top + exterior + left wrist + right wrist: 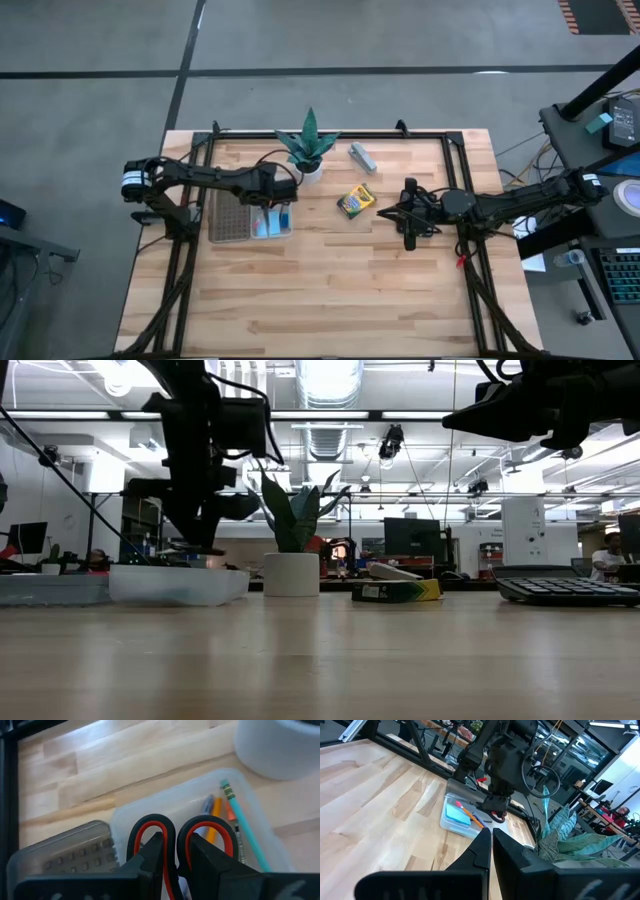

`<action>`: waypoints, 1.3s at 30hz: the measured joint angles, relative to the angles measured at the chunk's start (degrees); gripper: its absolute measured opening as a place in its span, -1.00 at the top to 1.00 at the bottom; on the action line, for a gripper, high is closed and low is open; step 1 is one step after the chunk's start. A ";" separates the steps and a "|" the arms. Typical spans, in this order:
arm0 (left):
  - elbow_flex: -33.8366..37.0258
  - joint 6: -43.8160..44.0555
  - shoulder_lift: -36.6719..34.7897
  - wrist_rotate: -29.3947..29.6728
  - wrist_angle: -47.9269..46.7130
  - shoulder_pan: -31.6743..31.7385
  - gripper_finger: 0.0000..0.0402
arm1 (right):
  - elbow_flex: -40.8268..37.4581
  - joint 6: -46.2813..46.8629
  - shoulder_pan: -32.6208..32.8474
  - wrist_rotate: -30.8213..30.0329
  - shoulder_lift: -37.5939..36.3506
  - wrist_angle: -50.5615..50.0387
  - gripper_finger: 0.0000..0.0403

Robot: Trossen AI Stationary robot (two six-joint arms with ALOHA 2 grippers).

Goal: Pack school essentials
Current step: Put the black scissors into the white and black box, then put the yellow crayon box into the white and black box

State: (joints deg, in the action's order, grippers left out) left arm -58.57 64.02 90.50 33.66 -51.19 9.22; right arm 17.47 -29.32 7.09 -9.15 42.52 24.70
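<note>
My left gripper hangs over a clear plastic box at the table's left and is shut on black scissors with red-lined handles. The box holds pencils and pens and a light-blue notepad. A yellow-green crayon box lies flat near the table's middle. Right of it my right gripper hovers level and shut, holding nothing. My left gripper pinches the scissors between its two fingers just behind the two handle loops, on the red-edged neck. The loops stick out past the fingertips; the blades are hidden behind them. The fingers slant down over the box. Whether the handles touch the box, I cannot tell.
A green plant in a white pot stands just beyond the box, close to my left gripper. A grey studded flat piece lies left of the box. A small grey object lies at the far side. Bare wood fills the near half.
</note>
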 joint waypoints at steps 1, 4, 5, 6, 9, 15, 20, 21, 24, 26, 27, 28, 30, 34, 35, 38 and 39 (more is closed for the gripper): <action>0.00 -0.45 0.00 0.28 0.69 0.21 0.73 | 0.00 0.01 -0.01 0.00 0.00 0.01 0.96; 0.00 -1.56 0.00 1.25 2.39 1.35 0.73 | 0.00 0.12 0.00 0.00 0.00 -0.01 0.96; 0.04 -1.56 0.00 1.43 2.69 1.77 0.73 | 0.00 0.20 -0.01 0.00 0.00 0.01 0.96; 0.07 -1.23 0.00 1.78 2.87 2.15 0.73 | 0.00 0.21 0.00 0.00 0.00 0.01 0.96; 0.15 1.29 0.21 3.89 2.89 2.51 0.73 | 0.00 0.17 -0.01 0.00 0.00 0.01 0.96; 0.40 1.61 0.24 4.34 6.09 2.68 0.73 | 0.00 -0.11 0.00 0.00 0.00 -0.02 0.96; 0.98 1.63 0.31 4.67 7.07 2.68 0.67 | 0.00 -0.17 -0.02 0.00 0.00 -0.04 0.96; 0.98 1.63 0.33 4.69 7.18 2.68 0.64 | 0.00 -0.16 0.00 0.00 0.00 -0.06 0.96; 0.98 1.63 0.33 4.69 7.20 2.68 0.52 | 0.00 -0.22 0.00 0.00 0.00 -0.08 0.96; 0.98 1.63 0.33 4.69 7.19 2.68 0.44 | 0.00 -0.24 -0.01 0.00 0.00 -0.10 0.96; 0.98 1.63 0.33 4.69 7.20 2.68 0.40 | 0.00 -0.26 -0.02 0.00 0.00 -0.10 0.96; 0.98 1.61 0.33 4.69 7.19 2.68 0.37 | 0.00 -0.26 0.00 0.00 0.00 -0.11 0.96; 0.98 1.60 0.33 4.69 7.18 2.68 0.31 | 0.00 -0.26 0.00 0.00 0.00 -0.15 0.96; 0.98 1.21 0.33 4.64 7.16 2.67 0.24 | 0.00 -0.26 0.00 0.00 0.00 -0.20 0.96; 0.98 1.17 0.33 4.56 7.15 2.65 0.23 | 0.00 -0.26 -0.01 0.00 0.00 -0.21 0.96; 0.98 -0.36 0.31 4.44 7.14 2.25 0.23 | 0.00 -0.26 0.00 0.00 0.00 -0.27 0.96; 0.98 -1.40 0.25 4.38 7.11 1.92 0.23 | 0.00 -0.26 -0.01 0.00 0.00 -0.35 0.96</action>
State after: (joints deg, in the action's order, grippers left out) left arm -57.58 62.62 90.75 38.04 -44.08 11.15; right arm 17.47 -29.58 7.09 -9.15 42.52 24.36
